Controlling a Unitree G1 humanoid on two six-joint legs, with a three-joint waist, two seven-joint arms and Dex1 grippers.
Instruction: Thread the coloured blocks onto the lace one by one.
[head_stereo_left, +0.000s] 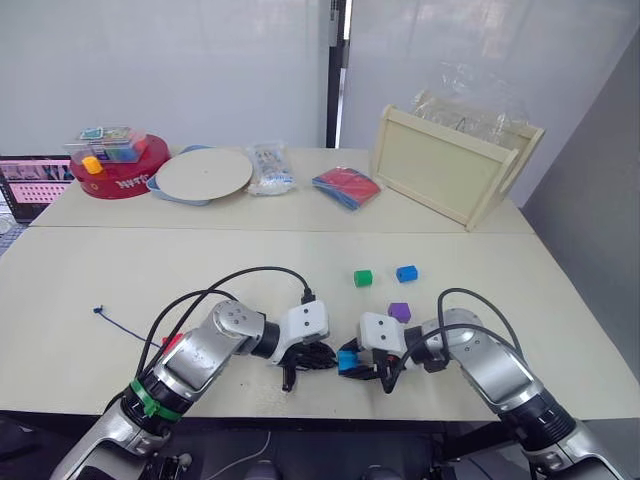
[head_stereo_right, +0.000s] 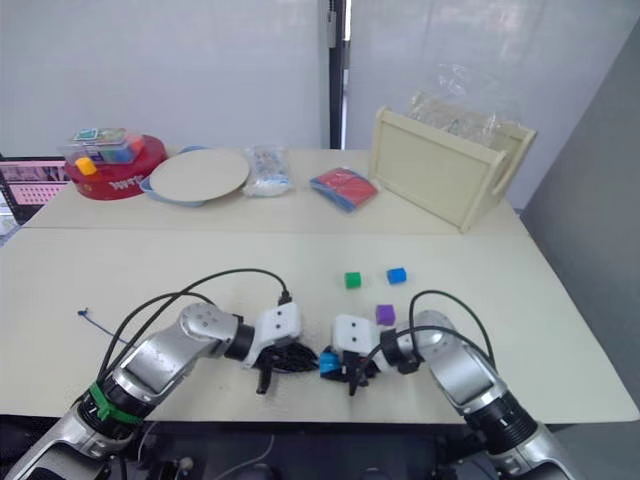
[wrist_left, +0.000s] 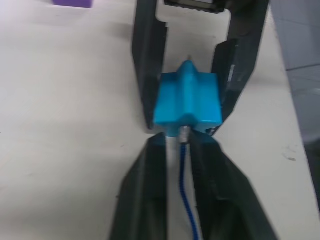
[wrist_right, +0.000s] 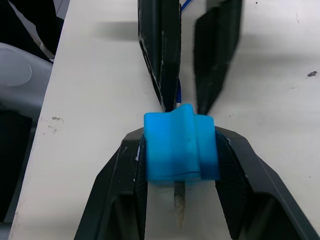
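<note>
between pincers, cyan block (wrist_right: 180, 149) on lace (wrist_left: 186, 200).

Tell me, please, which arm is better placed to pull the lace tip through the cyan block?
Probably the left: the right gripper is clamped on the cyan block, the tip already pokes out, and the left gripper is slightly open around the lace.

Even, bright indoor light falls from above across the pale surface (head_stereo_left: 300, 270), with no hard glare. Shadows are soft and short: a faint dark patch lies just under the left claw (head_stereo_left: 290, 372) and the right claw (head_stereo_left: 372, 372). In the wrist views the cyan block (wrist_right: 180, 147) is fairly sharp, while the nearest parts of the claw fingers (wrist_left: 145, 200) look soft.
</note>
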